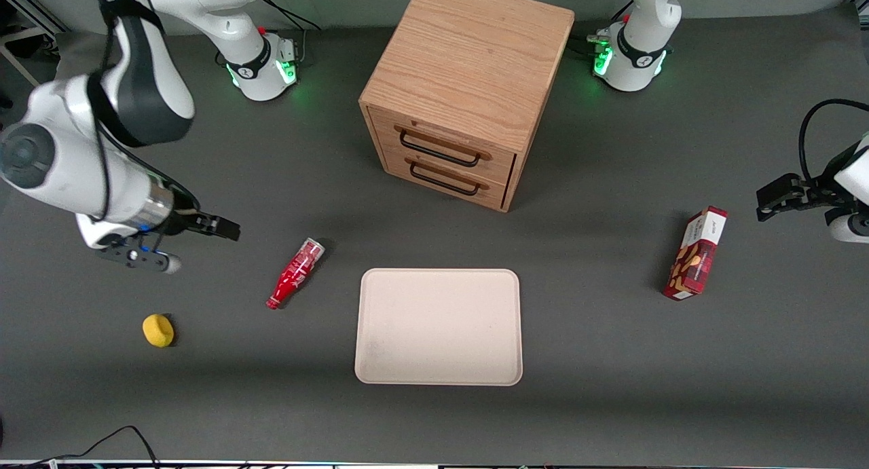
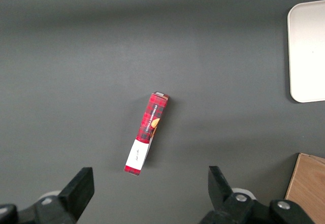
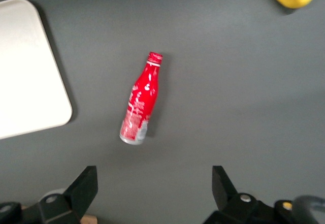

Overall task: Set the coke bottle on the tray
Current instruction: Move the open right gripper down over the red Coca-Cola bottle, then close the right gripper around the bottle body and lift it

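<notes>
The coke bottle (image 1: 295, 273) lies on its side on the dark table, red with a red cap and a clear silvery base, beside the tray (image 1: 439, 326) toward the working arm's end. It also shows in the right wrist view (image 3: 140, 99), with the tray's corner (image 3: 25, 71) beside it. The tray is large, beige and empty. My gripper (image 1: 220, 226) is open and empty, held above the table, apart from the bottle and a little farther from the front camera than it. In the right wrist view the gripper (image 3: 155, 183) has bare table between its fingers.
A wooden two-drawer cabinet (image 1: 461, 89) stands farther from the camera than the tray. A yellow round object (image 1: 158, 330) lies near the working arm's end, nearer the camera than the bottle. A red snack box (image 1: 696, 253) lies toward the parked arm's end.
</notes>
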`<state>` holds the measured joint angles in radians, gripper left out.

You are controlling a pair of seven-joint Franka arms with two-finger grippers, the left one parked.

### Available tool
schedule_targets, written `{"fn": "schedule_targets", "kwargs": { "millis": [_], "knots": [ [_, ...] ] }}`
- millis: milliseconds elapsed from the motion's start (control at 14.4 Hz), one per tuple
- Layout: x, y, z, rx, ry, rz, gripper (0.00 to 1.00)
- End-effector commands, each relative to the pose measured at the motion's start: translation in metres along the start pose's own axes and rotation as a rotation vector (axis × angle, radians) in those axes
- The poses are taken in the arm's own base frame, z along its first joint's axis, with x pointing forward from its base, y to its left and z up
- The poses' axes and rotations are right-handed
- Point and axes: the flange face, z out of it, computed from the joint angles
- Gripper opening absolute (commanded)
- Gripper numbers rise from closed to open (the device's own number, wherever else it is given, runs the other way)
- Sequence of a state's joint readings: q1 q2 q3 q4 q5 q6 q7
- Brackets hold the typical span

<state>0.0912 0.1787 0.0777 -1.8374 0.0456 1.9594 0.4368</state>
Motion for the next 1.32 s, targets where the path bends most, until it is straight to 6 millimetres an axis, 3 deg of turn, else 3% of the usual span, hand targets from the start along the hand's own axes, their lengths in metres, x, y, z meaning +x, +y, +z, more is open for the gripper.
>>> {"fn": "schedule_targets", "kwargs": {
  "millis": [0, 557, 905, 1044, 1253],
  "knots": [
    [-0.011, -0.003, 0.049, 0.017, 0.054, 0.072, 1.0],
    [0.007, -0.035, 0.177, -0.005, 0.109, 0.212, 1.0],
    [0.011, -0.038, 0.207, 0.01, 0.109, 0.228, 1.0],
    [0.001, -0.055, 0.221, 0.011, 0.112, 0.253, 1.0],
    [0.001, -0.056, 0.236, 0.013, 0.117, 0.267, 1.0]
  ]
}}
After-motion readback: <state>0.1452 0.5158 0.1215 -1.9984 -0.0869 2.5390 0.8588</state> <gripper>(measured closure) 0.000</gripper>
